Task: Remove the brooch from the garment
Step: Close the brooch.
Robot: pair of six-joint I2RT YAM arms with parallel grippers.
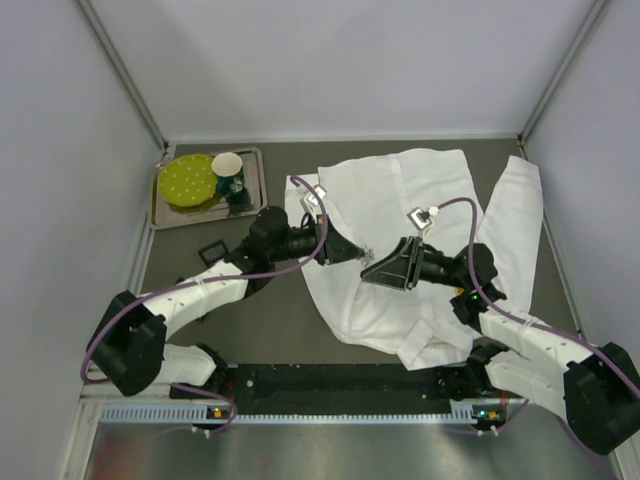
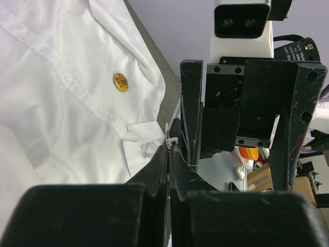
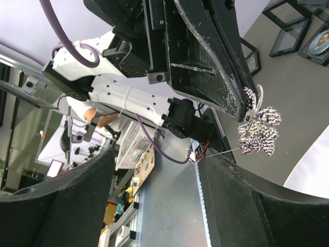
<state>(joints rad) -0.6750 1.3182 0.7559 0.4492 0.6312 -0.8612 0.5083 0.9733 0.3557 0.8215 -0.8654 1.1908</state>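
Observation:
The garment, a white creased shirt [image 1: 400, 200], lies spread on the table and also shows in the left wrist view [image 2: 61, 103]. The brooch [image 3: 259, 131], a silvery leaf shape set with stones, hangs from my left gripper's fingertips with its thin pin sticking out bare. In the top view the brooch [image 1: 369, 254] is over the shirt's middle. My left gripper [image 1: 357, 257] is shut on it. My right gripper [image 1: 385, 265] is open and empty, facing the left gripper, its jaws off to one side of the brooch. A small round yellow badge [image 2: 121, 81] sits on the shirt.
A metal tray [image 1: 165, 215] at the back left holds a yellow-green plate [image 1: 190, 180] and a cup [image 1: 228, 172]. A small black frame [image 1: 212, 250] lies beside the left arm. White walls close in the table on three sides.

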